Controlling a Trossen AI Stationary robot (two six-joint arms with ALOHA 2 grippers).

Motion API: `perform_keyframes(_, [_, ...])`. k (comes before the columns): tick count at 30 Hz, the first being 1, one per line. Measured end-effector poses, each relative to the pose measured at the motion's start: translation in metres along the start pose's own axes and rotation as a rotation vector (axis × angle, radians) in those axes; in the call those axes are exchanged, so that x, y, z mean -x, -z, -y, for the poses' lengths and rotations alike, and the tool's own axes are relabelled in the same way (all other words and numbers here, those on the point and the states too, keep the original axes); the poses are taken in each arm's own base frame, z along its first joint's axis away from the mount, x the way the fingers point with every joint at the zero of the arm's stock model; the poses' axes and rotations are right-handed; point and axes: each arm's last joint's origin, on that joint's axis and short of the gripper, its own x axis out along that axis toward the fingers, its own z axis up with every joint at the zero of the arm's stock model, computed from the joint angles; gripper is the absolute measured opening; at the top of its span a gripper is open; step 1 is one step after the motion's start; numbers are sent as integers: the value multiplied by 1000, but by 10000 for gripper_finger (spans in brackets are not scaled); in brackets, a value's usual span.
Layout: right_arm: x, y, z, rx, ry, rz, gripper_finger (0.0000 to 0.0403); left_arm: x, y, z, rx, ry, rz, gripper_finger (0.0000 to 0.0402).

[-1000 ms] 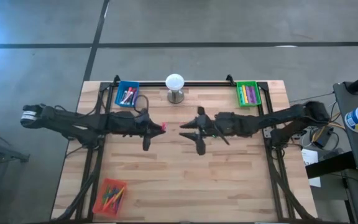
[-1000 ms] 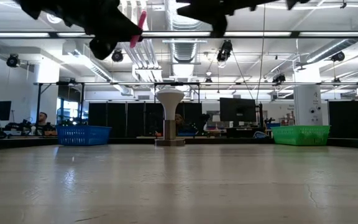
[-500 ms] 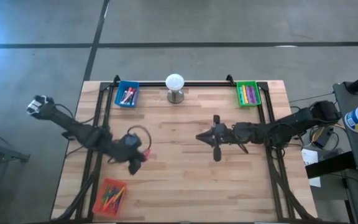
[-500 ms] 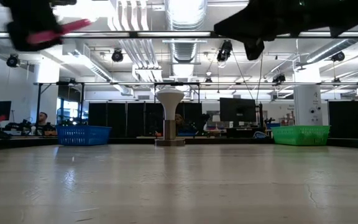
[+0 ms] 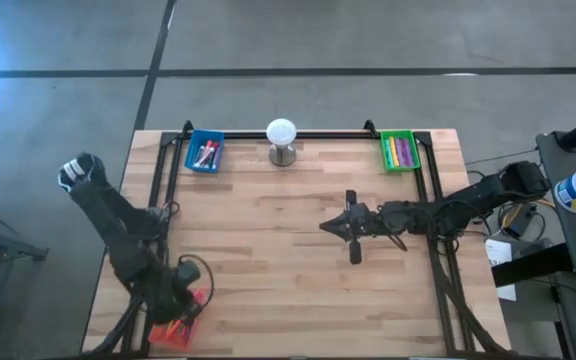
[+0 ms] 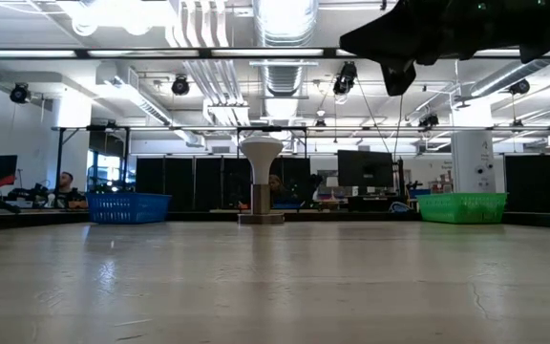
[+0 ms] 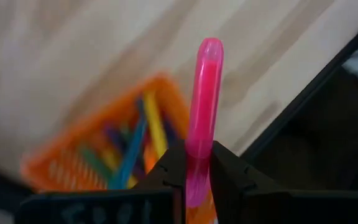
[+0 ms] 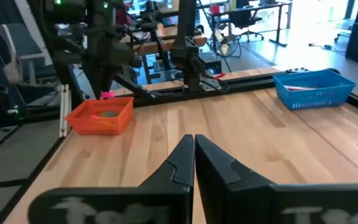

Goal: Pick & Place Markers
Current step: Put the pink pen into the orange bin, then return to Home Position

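Note:
My left gripper (image 5: 194,297) is at the table's near left corner, shut on a pink marker (image 7: 202,93). It hangs just over the orange tray (image 5: 173,325), which holds several coloured markers (image 7: 131,144). My right gripper (image 5: 326,227) hovers over the middle of the table, shut with nothing in it; its closed fingers (image 8: 185,158) show in the right wrist view. A blue tray (image 5: 206,151) and a green tray (image 5: 400,150), both holding markers, stand at the far edge. My left gripper pinches the middle of the pink marker (image 7: 195,180) between its two fingers. The marker lies across the fingertips and sticks out on both sides. The fingers slant down toward the orange tray. In the right wrist view the marker (image 8: 107,94) is clear of the tray.
A white ball on a metal stand (image 5: 282,140) stands at the far middle between the blue and green trays. Black frame rails (image 5: 438,270) run along the table's left and right sides. Bare wood (image 5: 268,270) lies between the two grippers.
My left gripper has carried the pink marker from the table's middle toward the near left corner, to just over the orange tray. My right gripper has shut and drawn back a little toward the table's right edge.

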Motion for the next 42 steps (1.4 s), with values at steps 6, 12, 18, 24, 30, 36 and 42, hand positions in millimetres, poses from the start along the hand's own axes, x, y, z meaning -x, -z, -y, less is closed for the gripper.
perform_keyframes(6, [1,1,-3,15,-14,-2,8,-14,31,-3,88,-112,-142,39])
perform_keyframes(12, [1,0,-4,36,-15,2,8,-22,44,-6,168,-156,-143,53])
perform_keyframes(18, [1,0,-4,49,-15,5,8,-27,44,-5,205,-170,-133,56])
perform_keyframes(24, [1,-1,-4,58,-15,6,8,-31,44,-5,251,-193,-132,71])
perform_keyframes(30, [1,-1,-4,91,-15,7,8,-33,42,-3,264,-206,-169,96])
perform_keyframes(36, [1,-1,-4,103,-15,7,8,-26,35,2,228,-146,-192,100])
perform_keyframes(42, [3,4,-2,132,-12,-10,8,-1,-3,13,74,56,-3,67])
